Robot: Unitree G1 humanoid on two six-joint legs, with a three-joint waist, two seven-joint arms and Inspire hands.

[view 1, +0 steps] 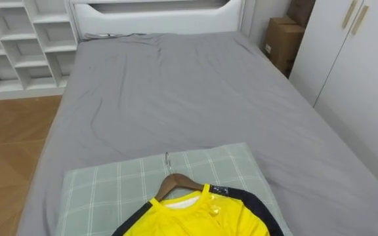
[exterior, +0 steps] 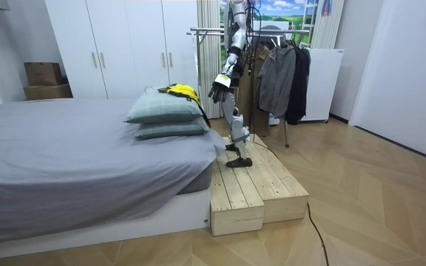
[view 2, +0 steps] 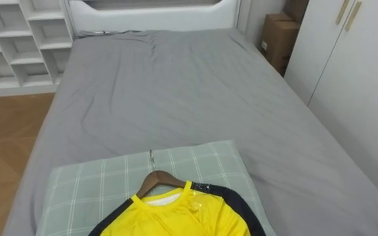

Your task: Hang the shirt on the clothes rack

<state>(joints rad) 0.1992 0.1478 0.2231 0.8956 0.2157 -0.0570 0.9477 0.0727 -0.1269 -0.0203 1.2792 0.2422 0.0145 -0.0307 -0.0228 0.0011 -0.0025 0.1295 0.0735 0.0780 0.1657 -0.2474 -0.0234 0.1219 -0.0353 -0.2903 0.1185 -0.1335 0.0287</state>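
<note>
A yellow shirt [view 1: 195,216] with dark sleeves lies on a wooden hanger [view 1: 176,182], whose metal hook [view 1: 167,159] points up the bed. Both rest on a green checked pillow [view 1: 110,190] at the near end of the grey bed [view 1: 176,92]. In the room view the shirt [exterior: 180,91] tops two stacked pillows [exterior: 165,111]. I stand on a wooden platform [exterior: 250,185] at that end of the bed, facing it. My left hand [exterior: 220,85] is moving, fingers wide open and holding nothing.
Behind me stands a clothes rail [exterior: 220,31] with dark garments [exterior: 276,74] hung on it. White wardrobes [view 1: 359,59] line the bed's right side, with cardboard boxes [view 1: 282,39] beyond. White shelving [view 1: 18,39] stands at the far left over a wooden floor [view 1: 12,137].
</note>
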